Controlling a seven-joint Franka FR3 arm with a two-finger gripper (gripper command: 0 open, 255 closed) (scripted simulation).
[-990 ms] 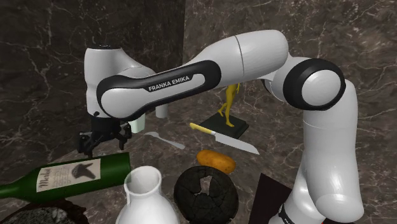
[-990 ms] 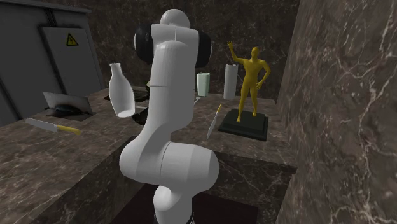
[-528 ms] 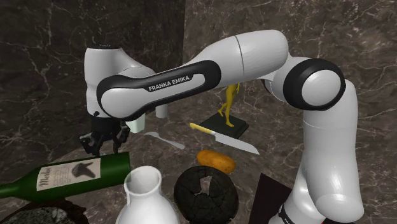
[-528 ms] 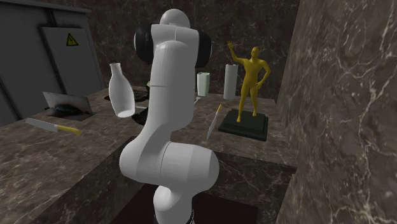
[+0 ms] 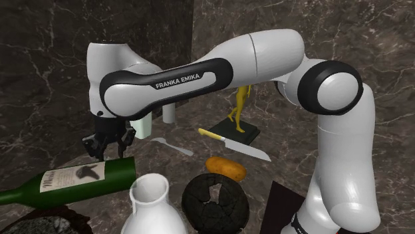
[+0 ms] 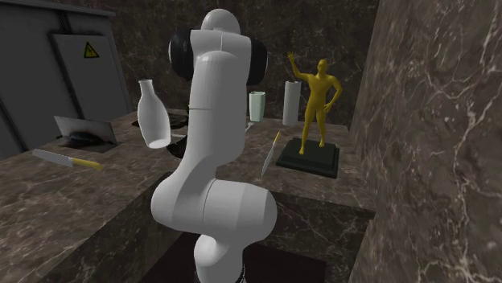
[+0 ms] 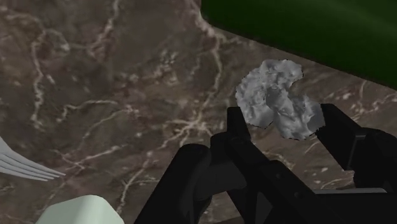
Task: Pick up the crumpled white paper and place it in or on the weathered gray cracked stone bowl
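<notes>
In the wrist view a crumpled grey-white paper sits between my two black fingers, which clasp it from both sides just above the dark marble counter. My gripper is shut on it. From the shoulder view my gripper hangs low over the counter, right behind the lying green wine bottle; the paper is hidden by the fingers there. A dark, cracked round bowl stands near the front, to the shoulder view's right of a white jug.
The green bottle lies close beyond the paper. A rough grey stone rim shows at the lower left corner. An orange loaf, a yellow-handled knife, a golden figure, a pale cup and a white plastic fork lie around.
My fingers went from open to shut on the paper, and the hand has risen a little. The green bottle has rolled slightly, its label turned.
</notes>
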